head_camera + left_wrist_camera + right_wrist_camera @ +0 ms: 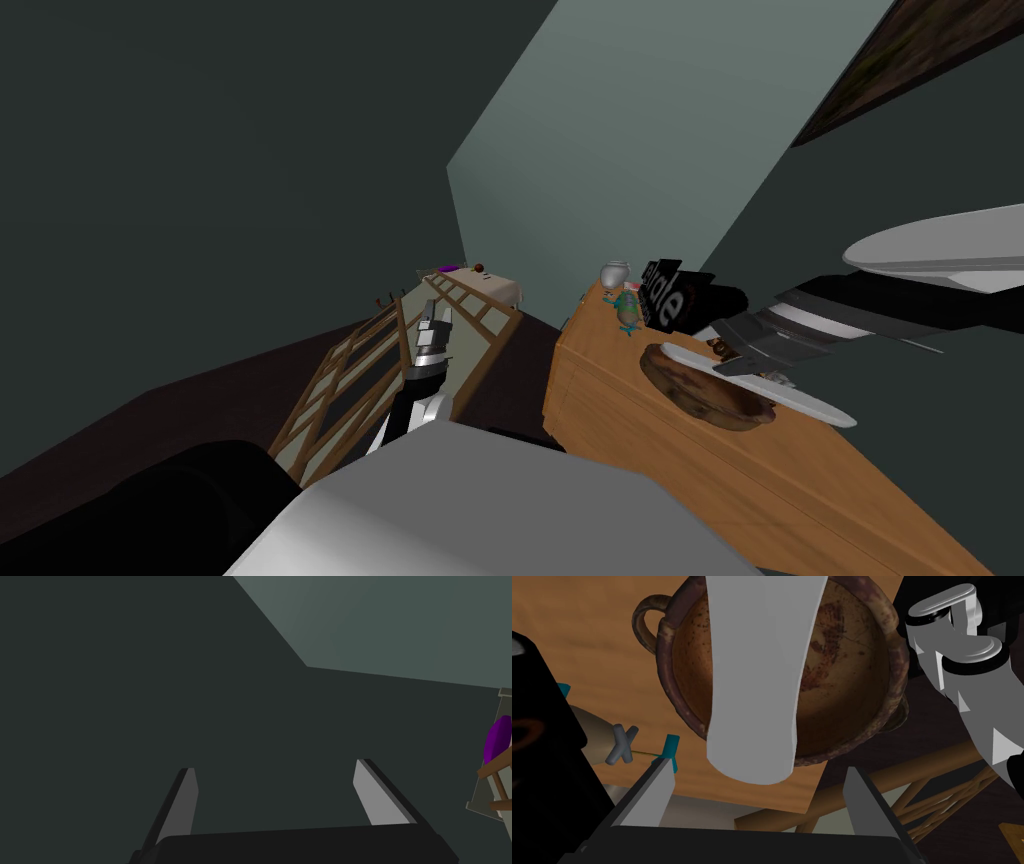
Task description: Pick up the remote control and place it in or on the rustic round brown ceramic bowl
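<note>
A long white remote control (757,676) lies across the round brown bowl (852,676), and its rounded end overhangs the rim nearest my fingers. The bowl has a small loop handle and stands on a wooden cabinet top (587,666). My right gripper (758,771) is open just above that end, one finger on each side and neither touching it. From the head view the remote (810,402) spans the bowl (700,392) under the right gripper (738,366). My left gripper (435,318) hangs open and empty over a slatted wooden frame, fingers (370,791) spread.
On the cabinet (620,430) behind the bowl stand a black box with white letters (672,290), a white pot (614,272) and a small teal and grey toy (627,312). A slatted wooden frame (350,385) stands left of the cabinet, a purple object (448,268) at its far end.
</note>
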